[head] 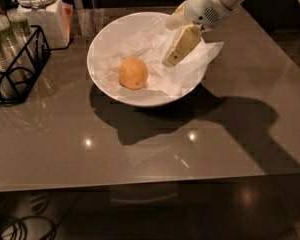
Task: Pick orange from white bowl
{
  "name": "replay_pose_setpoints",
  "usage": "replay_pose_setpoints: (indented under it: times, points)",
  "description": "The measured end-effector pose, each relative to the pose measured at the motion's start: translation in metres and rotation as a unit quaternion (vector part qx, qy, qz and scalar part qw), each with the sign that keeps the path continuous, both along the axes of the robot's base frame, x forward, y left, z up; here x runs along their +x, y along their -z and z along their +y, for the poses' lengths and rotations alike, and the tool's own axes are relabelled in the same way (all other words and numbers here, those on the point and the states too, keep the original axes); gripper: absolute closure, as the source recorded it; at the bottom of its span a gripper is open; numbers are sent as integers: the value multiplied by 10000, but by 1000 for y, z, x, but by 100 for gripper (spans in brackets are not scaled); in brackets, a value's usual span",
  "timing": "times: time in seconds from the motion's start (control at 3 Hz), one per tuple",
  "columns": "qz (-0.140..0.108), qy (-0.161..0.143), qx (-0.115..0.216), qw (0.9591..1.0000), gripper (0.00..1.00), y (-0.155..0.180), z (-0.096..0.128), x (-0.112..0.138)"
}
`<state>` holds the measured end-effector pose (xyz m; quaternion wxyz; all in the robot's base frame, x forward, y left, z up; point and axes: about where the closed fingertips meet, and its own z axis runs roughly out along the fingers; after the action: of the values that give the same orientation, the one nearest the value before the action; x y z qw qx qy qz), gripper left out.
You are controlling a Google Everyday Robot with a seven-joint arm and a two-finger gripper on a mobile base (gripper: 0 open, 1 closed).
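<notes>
The orange [133,73] lies in the left part of the white bowl [101,42], on crumpled white paper that spills over the bowl's right rim. The bowl stands on a glossy grey table [65,134]. My gripper [174,55] hangs from the white arm that comes in from the upper right. It is above the right half of the bowl, to the right of the orange and apart from it. It holds nothing.
A black wire rack [17,69] with glass bottles stands at the left edge. A white lidded jar [42,14] stands at the back left. The table's front edge runs across the lower part of the view, with cables on the floor below.
</notes>
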<state>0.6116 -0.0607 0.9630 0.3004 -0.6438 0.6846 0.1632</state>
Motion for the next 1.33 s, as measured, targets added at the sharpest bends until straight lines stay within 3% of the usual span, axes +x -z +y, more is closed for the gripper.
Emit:
replay_pose_setpoints:
  times: [0.33,1.0,1.33]
  points:
    - [269,-223,282,9990,12,20,24,1]
    - [1020,-780,544,9902,11,64,70,6]
    - [1163,-891,579,9875,10,76,83,14]
